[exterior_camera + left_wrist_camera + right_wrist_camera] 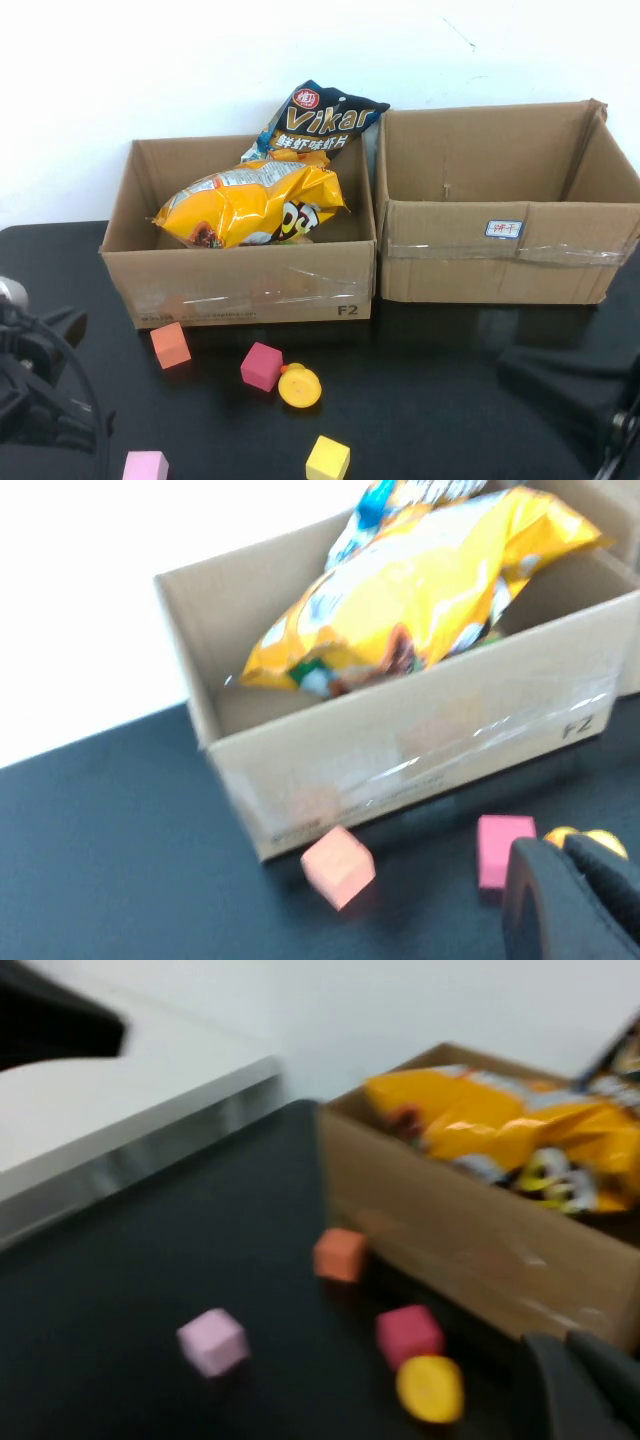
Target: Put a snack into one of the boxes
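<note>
Since both snack bags — yellow crinkly chip bag (250,205) and dark Vikar bag (315,120) — sit in the left cardboard box (250,290), left gripper (30,390) and right gripper (600,420), raised well above the table, shut and empty, should park clear of the foam cubes.

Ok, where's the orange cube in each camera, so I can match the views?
High view: orange cube on the black table, by the front left corner of the left box.
Left wrist view: orange cube below the box front.
Right wrist view: orange cube beside the box wall.
Shared landmark: the magenta cube, the next block along.
</note>
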Motion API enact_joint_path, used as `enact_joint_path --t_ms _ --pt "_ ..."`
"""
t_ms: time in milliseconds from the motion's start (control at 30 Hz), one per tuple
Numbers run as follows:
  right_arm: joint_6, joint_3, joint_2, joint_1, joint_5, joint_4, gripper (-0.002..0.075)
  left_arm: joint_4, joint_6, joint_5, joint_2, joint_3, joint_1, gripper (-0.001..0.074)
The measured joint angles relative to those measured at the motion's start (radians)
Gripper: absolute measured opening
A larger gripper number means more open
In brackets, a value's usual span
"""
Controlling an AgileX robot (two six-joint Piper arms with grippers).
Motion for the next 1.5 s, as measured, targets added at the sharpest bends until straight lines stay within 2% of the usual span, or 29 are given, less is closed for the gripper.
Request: enact_joint_path --t_ms 267,333,400,467,567,733,833,967,1200,1367,1500 --pt "0.057 0.005 0.000 0.000 0.322 -0.019 -0.0001 -0.039 -0.035 0.030 0.000 0.002 0.000 -0.0001" --pt "0.111 0.005 0.000 0.000 0.374 -0.039 -0.0001 -0.061 -0.036 0.030 0.000 0.002 0.000 -0.0001" --pt "0.214 0.005 0.000 0.000 0.411 -0.133 -0.0001 -0.080 -0.037 0.030 0.000 0.002 0.000 -0.0001" --pt "0.357 0.005 0.000 -0.002 0.443 -0.287 -0.0001 -0.094 -0.039 0.030 0.000 0.002 0.000 -0.0001" --pt "0.669 -0.006 0.000 -0.030 0.584 -0.638 -0.0001 -0.108 -0.039 0.030 0.000 0.002 0.000 -0.0001" --pt "1.265 -0.115 0.000 -0.128 0.975 -1.431 -0.0001 -0.120 -0.043 0.030 0.000 0.002 0.000 -0.0001" --pt "1.535 -0.161 -0.015 -0.172 1.080 -1.795 -0.0001 -0.118 -0.023 0.030 0.000 0.002 0.000 -0.0001" --pt "1.763 -0.169 -0.054 -0.185 1.061 -2.070 -0.0001 -0.018 -0.011 -0.023 -0.023 0.039 0.000 -0.0001" --pt "2.024 -0.048 -0.128 -0.185 0.950 -2.219 -0.0001 0.231 -0.156 -0.208 -0.169 0.210 0.000 -0.0001" --pt "2.247 0.094 -0.218 -0.185 0.879 -2.368 -0.0001 0.277 -0.202 -0.230 -0.264 0.265 0.000 -0.0002" --pt "2.301 0.159 -0.296 -0.185 0.820 -2.392 -0.0001 0.310 -0.209 -0.270 -0.290 0.278 0.000 -0.0001"
